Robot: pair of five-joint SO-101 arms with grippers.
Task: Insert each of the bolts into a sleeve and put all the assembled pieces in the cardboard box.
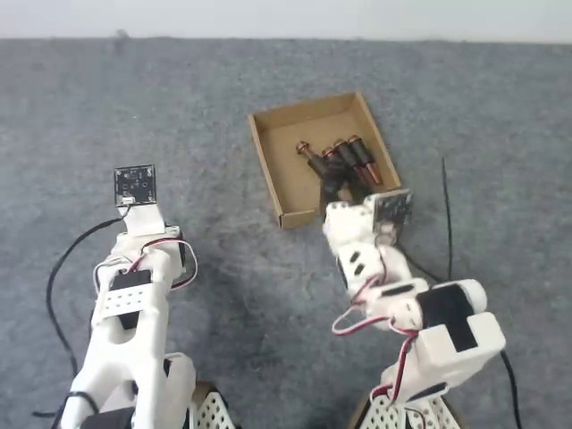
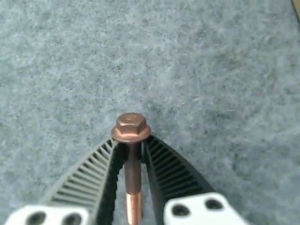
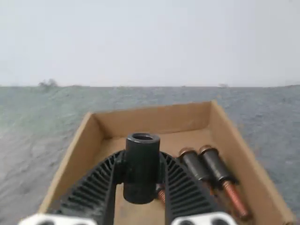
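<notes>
My left gripper (image 2: 131, 144) is shut on a copper bolt (image 2: 131, 154), hex head (image 2: 131, 127) past the fingertips, above bare grey carpet. In the high view this arm (image 1: 134, 295) stands at the left, well away from the box. My right gripper (image 3: 140, 160) is shut on an upright black sleeve (image 3: 141, 168) with its open bore up, held over the near part of the cardboard box (image 3: 154, 117). Two assembled bolt-and-sleeve pieces (image 3: 206, 166) lie in the box beside it; a third is partly hidden behind the sleeve. From above, three pieces (image 1: 338, 156) lie side by side in the box (image 1: 268, 170).
Grey carpet (image 1: 223, 107) covers the table, with a pale wall along the far edge. A thin black cable (image 1: 447, 214) runs to the right of the box. Between the two arms lies open carpet (image 1: 259, 295).
</notes>
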